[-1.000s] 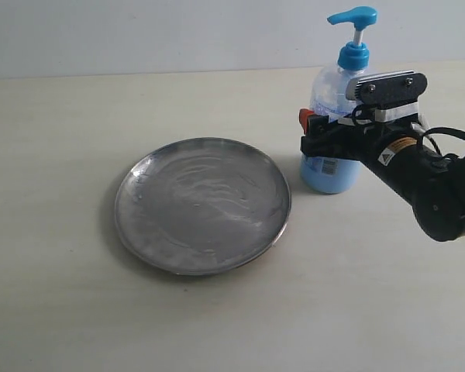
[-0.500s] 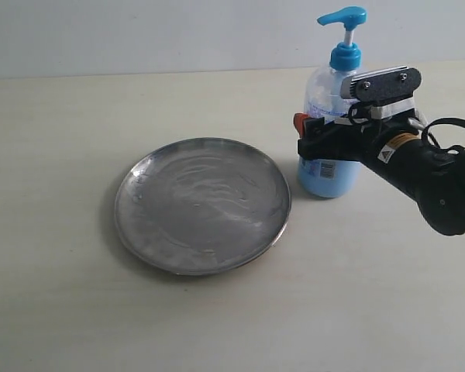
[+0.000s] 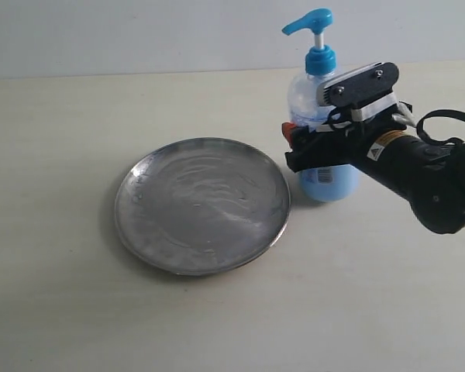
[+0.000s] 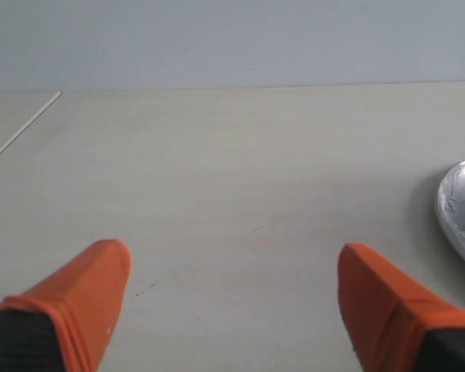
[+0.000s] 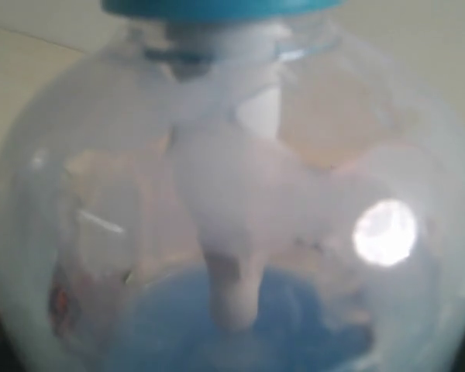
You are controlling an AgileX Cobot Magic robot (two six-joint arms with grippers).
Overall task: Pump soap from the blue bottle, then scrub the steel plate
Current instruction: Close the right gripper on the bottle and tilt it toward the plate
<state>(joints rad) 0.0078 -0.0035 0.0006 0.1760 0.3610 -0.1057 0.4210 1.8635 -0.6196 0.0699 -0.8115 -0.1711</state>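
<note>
Just beside the plate (image 3: 201,205), off its right rim as the outside camera sees it, we are holding the bottle (image 3: 331,183) in our right gripper (image 3: 310,147). Its jaws are closing round the clear body, above the soap (image 3: 325,188) pooling at the bottom. The bottle is leaning, with its pump head (image 3: 310,23) pointing toward the plate. We cannot tell whether its base is touching the table (image 3: 77,310).

We are judging the task to be at its very beginning. The pump head is standing fully up, nothing is pressing on it, and we are seeing no blue blob on the plate, only its streaky shine. So the pumping is not yet done, and all the scrubbing is waiting behind it. No scrubbing tool is showing in any view.

Our left gripper (image 4: 234,267) is hanging over bare table on the plate's other side. Its orange fingers (image 4: 101,287) are spreading wide and holding nothing. Only an edge of the plate is showing near it, and the bottle is standing well apart from it.
</note>
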